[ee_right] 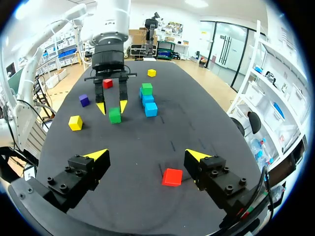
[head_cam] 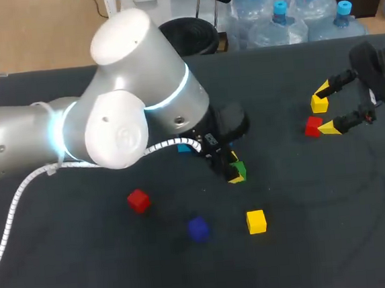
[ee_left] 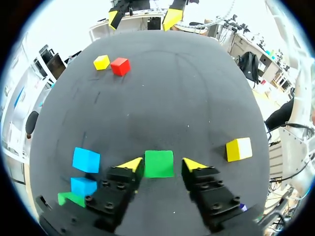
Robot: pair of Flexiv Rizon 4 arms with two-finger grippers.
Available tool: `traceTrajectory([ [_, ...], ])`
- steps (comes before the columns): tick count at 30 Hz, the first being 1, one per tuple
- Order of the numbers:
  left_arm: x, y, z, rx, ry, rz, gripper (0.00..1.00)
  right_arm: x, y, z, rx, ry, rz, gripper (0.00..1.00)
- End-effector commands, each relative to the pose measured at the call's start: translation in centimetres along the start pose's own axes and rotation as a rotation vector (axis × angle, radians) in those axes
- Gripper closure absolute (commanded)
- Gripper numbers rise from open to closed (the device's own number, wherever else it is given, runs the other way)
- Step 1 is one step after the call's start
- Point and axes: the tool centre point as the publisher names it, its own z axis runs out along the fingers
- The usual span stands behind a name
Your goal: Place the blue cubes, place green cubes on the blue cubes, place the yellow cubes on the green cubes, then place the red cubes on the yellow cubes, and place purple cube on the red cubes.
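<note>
Two red, two yellow, two green, three blue and one purple cube counted across the views.

Head view, left to right on the table [head_cam: 89, 274]:

- Loose red cube [head_cam: 138, 200], on its own.
- Purple cube [head_cam: 198, 229], nearer the camera and well apart from the loose red cube.
- Only a sliver of blue shows past my left arm. The right wrist view shows more: two blue cubes have a small gap between them, and the second green cube [ee_right: 146, 89] is against the farther blue one (on top of it or just behind it, I cannot tell).
- Left gripper [ee_right: 112, 107] is down near the middle of the table, its fingers straddling the green cube [ee_left: 159, 163]. In the left wrist view the jaws stand apart. One yellow tip is at the cube's side and the other shows a clear gap, so it has no grip. The cube appears to rest flat on the table.
- Near yellow cube [head_cam: 256, 221], to the right of the purple cube and apart from it, nearer the camera than the left gripper.
- Far red cube [head_cam: 312, 127] and far yellow cube [head_cam: 319, 104], close together toward the right side.
- Right gripper [head_cam: 327, 110] comes in from the right edge with its jaws spread wide, holding nothing. In the right wrist view the far red cube lies on the table between the fingers, nearer one of them and touching neither. In the head view the far yellow cube is just beside the farther fingertip.
</note>
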Motion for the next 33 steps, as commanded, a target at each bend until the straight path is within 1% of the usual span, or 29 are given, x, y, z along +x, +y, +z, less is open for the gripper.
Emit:
traceTrajectory([
  [1,-0.1,0.2,-0.1,0.004,0.012,-0.012,0.00,0.0,0.0,0.0,0.000,0.000,0.000,0.00],
  [4,-0.1,0.0,-0.6,0.001,0.018,-0.022,0.00,0.0,0.0,0.0,0.000,0.000,0.000,0.00],
  [8,0.3,-0.4,-2.4,-0.011,0.027,-0.040,0.00,0.0,0.0,0.0,0.000,0.000,0.000,0.00],
  [10,0.7,-0.8,-3.6,-0.017,0.025,-0.049,0.00,0.0,0.0,0.0,0.000,0.000,0.000,0.00],
  [17,2.5,-2.2,-6.4,-0.039,0.028,-0.067,0.00,0.0,0.0,0.0,0.000,0.000,0.000,0.00],
  [22,5.4,-3.5,-8.8,-0.071,0.025,-0.098,0.00,0.0,0.0,0.0,0.000,0.000,0.000,0.00],
  [26,8.3,-3.7,-10.2,-0.098,0.012,-0.142,0.00,0.0,0.0,0.0,0.000,0.000,0.000,0.00],
  [29,10.2,-3.5,-11.1,-0.113,-0.025,-0.179,0.00,0.0,0.0,0.0,0.000,0.000,0.000,0.00],
  [31,11.2,-3.4,-11.7,-0.121,-0.075,-0.174,0.00,0.0,0.0,0.0,0.000,0.000,0.000,0.00],
  [33,11.9,-3.2,-12.1,-0.123,-0.100,-0.176,0.00,0.0,0.0,0.0,0.000,0.000,0.000,0.00],
])
